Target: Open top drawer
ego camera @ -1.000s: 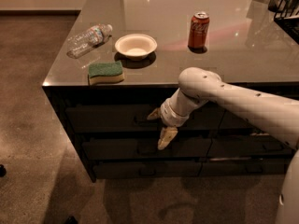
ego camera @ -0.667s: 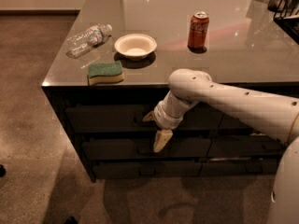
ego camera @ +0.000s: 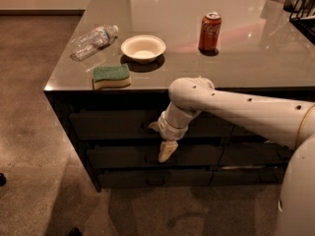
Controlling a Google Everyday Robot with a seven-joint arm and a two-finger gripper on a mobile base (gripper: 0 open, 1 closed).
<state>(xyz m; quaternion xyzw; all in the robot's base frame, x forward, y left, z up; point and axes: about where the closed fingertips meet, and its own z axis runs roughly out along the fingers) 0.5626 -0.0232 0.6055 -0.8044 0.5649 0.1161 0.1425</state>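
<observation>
- The island counter (ego camera: 256, 58) fills most of my view, with dark drawer stacks under its front edge.
- My arm (ego camera: 236, 107) reaches in from the right, across the cabinet face.
- The top drawer (ego camera: 108, 126) sits directly below the counter lip in the left stack, above the shallower drawers (ego camera: 118, 157). It looks shut, with its front level with its neighbours.
- I judge the drawer to be a stiff, wide panel on runners. It is not fragile, but it is probably heavy enough to resist at first. The flat front offers no grip, so the only place to hold it is the small handle at its centre, and the pull should be straight out.
- The gripper (ego camera: 165, 144) hangs against the drawer fronts, near the top drawer's centre and pointing down toward the drawer below. It is open, not clenched, and I cannot pick out the handle behind the wrist.
- Compared with a second ago, the gripper has slid left along the fronts and dropped slightly. The drawer has not moved.
</observation>
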